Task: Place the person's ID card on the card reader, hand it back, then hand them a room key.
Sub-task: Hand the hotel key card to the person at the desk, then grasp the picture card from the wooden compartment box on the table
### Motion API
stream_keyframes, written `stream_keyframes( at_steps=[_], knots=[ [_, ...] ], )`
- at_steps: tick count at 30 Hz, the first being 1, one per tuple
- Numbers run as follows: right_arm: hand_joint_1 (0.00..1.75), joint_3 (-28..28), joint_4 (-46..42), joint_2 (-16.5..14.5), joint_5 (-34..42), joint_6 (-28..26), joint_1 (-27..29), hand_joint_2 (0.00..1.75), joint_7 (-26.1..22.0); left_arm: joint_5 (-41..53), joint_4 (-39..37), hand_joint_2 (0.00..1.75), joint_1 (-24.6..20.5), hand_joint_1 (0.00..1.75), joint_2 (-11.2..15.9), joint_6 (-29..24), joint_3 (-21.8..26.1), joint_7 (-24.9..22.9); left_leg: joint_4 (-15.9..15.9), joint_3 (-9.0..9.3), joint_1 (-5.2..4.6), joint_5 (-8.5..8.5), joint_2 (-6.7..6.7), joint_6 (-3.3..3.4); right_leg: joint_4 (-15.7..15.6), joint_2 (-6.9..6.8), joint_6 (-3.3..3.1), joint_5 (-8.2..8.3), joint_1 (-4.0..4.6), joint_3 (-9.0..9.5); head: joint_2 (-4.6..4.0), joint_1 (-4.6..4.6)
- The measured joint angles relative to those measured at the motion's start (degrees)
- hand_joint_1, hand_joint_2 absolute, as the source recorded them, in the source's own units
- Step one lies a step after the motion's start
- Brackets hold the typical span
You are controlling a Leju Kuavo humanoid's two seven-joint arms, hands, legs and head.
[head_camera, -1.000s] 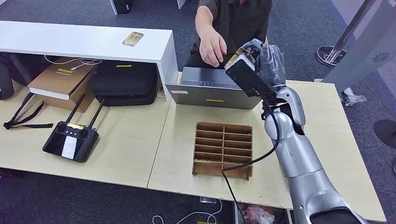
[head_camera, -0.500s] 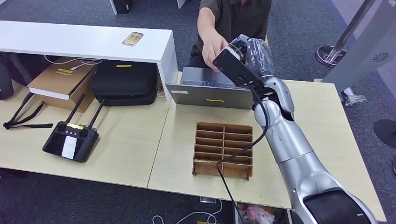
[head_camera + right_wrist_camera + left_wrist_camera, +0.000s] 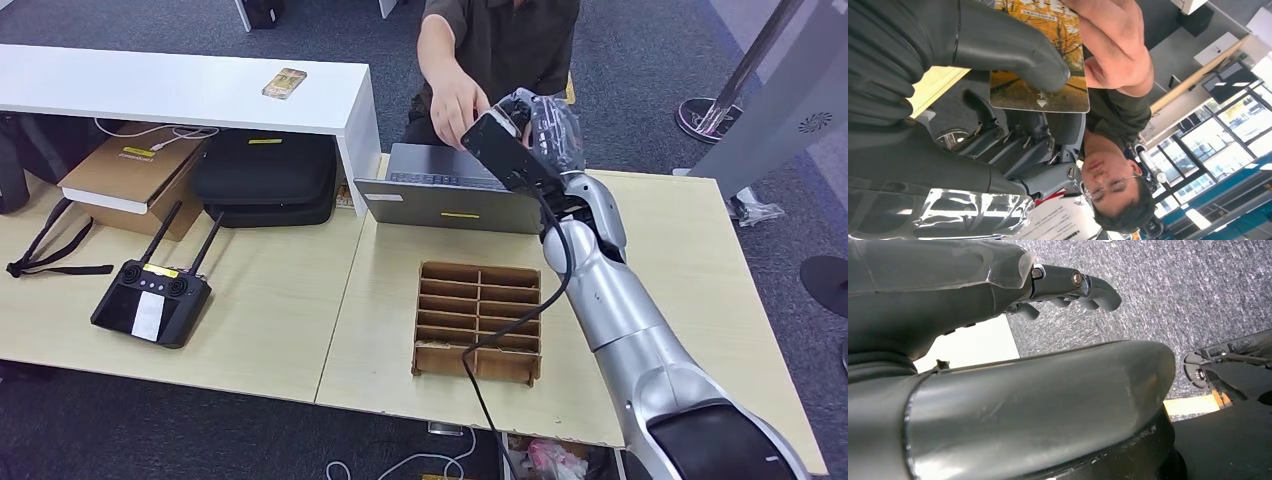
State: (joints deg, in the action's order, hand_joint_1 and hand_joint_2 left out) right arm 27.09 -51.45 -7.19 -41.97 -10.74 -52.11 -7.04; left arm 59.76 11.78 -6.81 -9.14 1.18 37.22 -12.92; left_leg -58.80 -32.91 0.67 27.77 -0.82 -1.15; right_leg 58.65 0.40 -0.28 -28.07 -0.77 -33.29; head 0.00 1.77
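My right hand (image 3: 538, 122) is raised over the laptop's far edge and holds a card (image 3: 1048, 95) printed with yellow autumn trees, its thumb (image 3: 1013, 60) pressing on the face. The person's hand (image 3: 1113, 40) grips the card's other end; in the head view that person's hand (image 3: 458, 100) meets my right hand, and the card itself is hidden there. A similar yellowish card (image 3: 285, 82) lies on the white shelf (image 3: 180, 100). My left hand (image 3: 973, 290) hangs over grey carpet, its fingers (image 3: 1083, 290) loosely apart and holding nothing.
A grey laptop (image 3: 450, 190) and a cardboard slotted organiser (image 3: 478, 322) sit on the wooden table (image 3: 280, 300) under my right arm. A black remote controller (image 3: 150, 300) lies at the left, with a black case (image 3: 265, 175) and a cardboard box (image 3: 130, 175) under the shelf.
My right hand has sunk a little and moved left toward the person. The person's hand has come across and taken hold of the card's free end.
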Motion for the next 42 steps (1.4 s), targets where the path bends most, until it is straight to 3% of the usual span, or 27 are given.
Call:
stream_keyframes(
  at_steps=[34,38,42],
  knots=[
    [0.00,-1.4,0.9,0.1,-1.6,-0.3,0.4,1.75,0.4,1.1,0.0,0.00,0.0,0.00,0.0,-0.2,0.0,-0.2,0.0,0.01,0.00,0.00,0.01,0.00,0.0,0.01,0.00,0.00,0.00,-0.01,0.00,0.01],
    [0.00,-1.4,-0.8,1.5,-3.1,0.9,1.8,1.75,1.0,1.0,0.0,0.00,0.0,0.00,0.0,-0.2,0.1,-0.1,0.0,0.02,0.00,0.00,-0.02,0.00,0.0,-0.02,0.00,0.00,0.00,-0.01,0.00,0.01],
    [0.00,-1.5,-6.0,5.4,-3.3,2.9,6.5,1.75,1.9,0.5,0.0,0.00,0.4,0.00,0.0,-0.6,0.4,0.8,0.0,0.01,-0.01,0.01,-0.07,0.02,-0.1,-0.05,0.00,0.00,-0.01,0.01,0.00,0.01]
  ],
)
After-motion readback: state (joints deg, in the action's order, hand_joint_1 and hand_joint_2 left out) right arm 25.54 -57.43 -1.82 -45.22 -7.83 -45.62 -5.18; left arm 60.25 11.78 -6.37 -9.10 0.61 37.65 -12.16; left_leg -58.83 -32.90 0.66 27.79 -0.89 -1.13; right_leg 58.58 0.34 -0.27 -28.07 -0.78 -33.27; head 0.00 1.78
